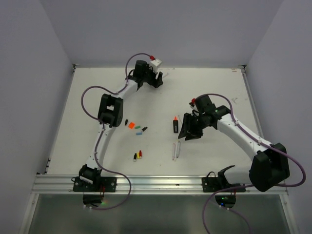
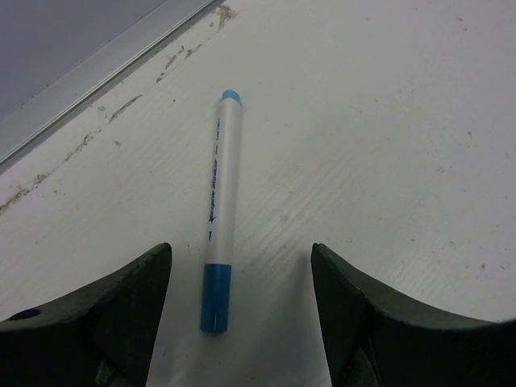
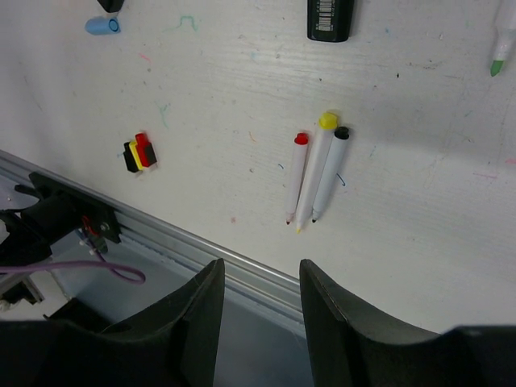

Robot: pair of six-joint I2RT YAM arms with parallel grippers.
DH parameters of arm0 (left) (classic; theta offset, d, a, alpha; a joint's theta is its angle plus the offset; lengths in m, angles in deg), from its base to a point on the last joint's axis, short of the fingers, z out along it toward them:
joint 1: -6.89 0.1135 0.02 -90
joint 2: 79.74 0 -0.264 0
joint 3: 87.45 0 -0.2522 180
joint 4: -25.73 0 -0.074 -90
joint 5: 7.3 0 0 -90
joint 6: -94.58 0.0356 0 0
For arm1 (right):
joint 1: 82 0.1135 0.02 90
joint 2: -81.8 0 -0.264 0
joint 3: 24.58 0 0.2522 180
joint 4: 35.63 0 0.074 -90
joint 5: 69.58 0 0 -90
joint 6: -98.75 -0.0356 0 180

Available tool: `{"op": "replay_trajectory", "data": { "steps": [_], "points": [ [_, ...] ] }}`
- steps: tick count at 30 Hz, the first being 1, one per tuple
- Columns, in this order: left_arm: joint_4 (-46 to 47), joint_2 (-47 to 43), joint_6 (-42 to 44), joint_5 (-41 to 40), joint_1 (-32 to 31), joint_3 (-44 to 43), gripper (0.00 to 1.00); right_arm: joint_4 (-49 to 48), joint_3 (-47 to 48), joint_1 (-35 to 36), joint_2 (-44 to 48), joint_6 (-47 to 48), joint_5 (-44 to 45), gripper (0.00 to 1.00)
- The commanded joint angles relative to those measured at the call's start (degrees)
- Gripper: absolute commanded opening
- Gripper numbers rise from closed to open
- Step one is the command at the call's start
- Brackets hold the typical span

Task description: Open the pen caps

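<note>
1. Blue pen (image 2: 221, 185) lies by the far edge of the table (image 2: 387, 121), its blue cap (image 2: 214, 298) on, between the spread, empty fingers of the left gripper (image 2: 240, 250). The capped pen awaits grasping: likely lower, then clamp the barrel.
2. Right gripper (image 3: 261, 266), jaws released and empty, hovers over three uncapped pens (image 3: 316, 173) by the near rail (image 3: 201, 250).
3. Loose caps (image 3: 139, 153) sit left of them. No container shows.

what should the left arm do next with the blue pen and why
Probably lower the left pincer and close it on the pale barrel of the blue pen. The pen lies flat on the table between the open fingers, and its blue cap is still on at the near end, so it likely needs gripping before the cap can come off.
</note>
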Motion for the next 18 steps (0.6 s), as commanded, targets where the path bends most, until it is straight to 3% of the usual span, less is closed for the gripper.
{"op": "replay_trajectory", "data": {
  "steps": [1,9,18],
  "points": [
    [-2.2,0.9,-1.6,1.3,0.4,-2.7,0.70,-0.8,1.8,-0.1,1.5,0.5,1.1,0.46],
    [-5.1,1.0,-2.6,-1.2,0.4,-3.1,0.63,-0.7,1.7,-0.6,2.5,0.8,2.0,0.46],
    [-7.5,0.5,-1.9,-5.4,0.4,-2.5,0.46,-0.6,2.1,-1.2,2.9,1.3,2.9,0.45]
  ]
}}
